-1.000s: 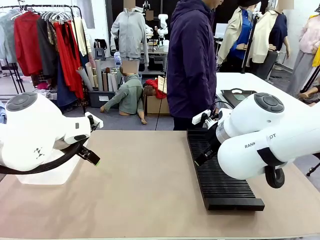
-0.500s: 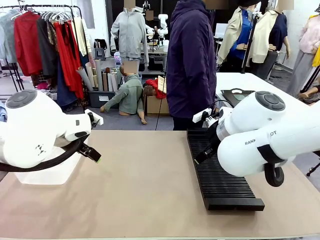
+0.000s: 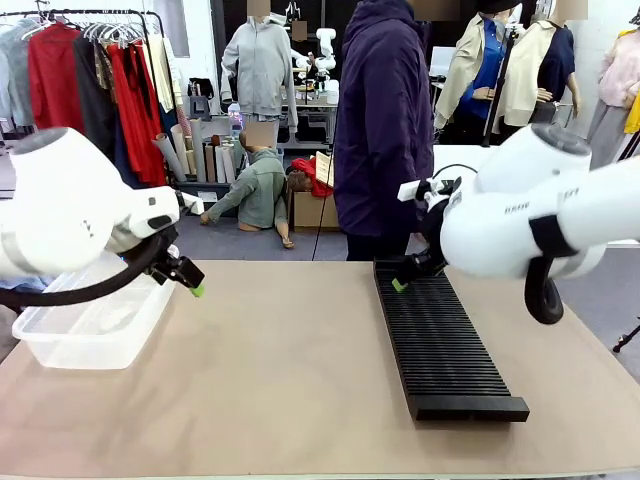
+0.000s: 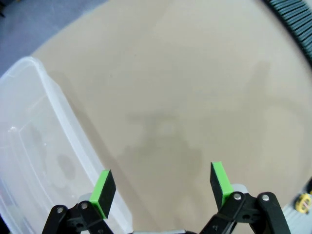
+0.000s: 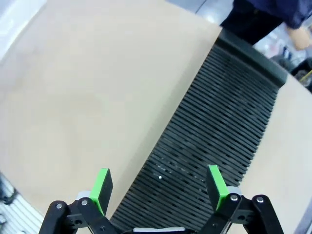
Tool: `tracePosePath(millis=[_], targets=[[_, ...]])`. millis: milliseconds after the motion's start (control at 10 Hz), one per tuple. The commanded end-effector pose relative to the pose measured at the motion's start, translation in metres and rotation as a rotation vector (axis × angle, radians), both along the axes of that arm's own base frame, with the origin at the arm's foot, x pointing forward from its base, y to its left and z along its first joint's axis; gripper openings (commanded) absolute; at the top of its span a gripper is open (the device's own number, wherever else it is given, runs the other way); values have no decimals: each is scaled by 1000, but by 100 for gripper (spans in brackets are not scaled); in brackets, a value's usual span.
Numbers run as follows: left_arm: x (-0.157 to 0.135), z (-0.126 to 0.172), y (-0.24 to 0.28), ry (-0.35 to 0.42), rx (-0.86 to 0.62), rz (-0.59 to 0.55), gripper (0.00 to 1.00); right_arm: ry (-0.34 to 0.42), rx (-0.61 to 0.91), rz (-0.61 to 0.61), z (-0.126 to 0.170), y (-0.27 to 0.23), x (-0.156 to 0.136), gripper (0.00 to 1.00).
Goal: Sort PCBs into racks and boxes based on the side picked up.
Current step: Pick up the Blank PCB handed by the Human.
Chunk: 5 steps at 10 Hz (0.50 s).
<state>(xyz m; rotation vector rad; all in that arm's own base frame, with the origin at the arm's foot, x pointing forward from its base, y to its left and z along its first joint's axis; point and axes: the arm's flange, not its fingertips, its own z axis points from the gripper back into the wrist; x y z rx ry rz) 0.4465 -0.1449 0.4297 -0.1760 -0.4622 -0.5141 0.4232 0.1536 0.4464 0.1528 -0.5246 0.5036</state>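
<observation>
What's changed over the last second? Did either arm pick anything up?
Both arms lifted: the left gripper rose beside the clear tub, the right gripper rose over the rack near its far end. Both are open and empty; nothing was grasped or released. Tub, rack and person stayed put.

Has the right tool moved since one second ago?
Yes. The right tool has gone up, toward the far end of the black rack.

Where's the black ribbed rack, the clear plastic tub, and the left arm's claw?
black rack (image 3: 440, 340), front view, middle of its slotted top.
clear tub (image 3: 85, 352), front view, its near wall.
left gripper (image 4: 161, 170), left wrist view, midway between its two fingertips.
</observation>
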Motion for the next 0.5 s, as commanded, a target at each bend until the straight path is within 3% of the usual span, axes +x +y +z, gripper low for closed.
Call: tracePosePath(millis=[0, 100, 400], targets=[[19, 22, 16, 126, -53, -39, 100, 137, 104, -21, 26, -12, 12, 100], [26, 31, 17, 156, -113, -41, 100, 205, 187, -22, 33, -17, 15, 100], [39, 49, 40, 241, -380, -21, 100, 233, 410, -62, 56, -39, 12, 100]])
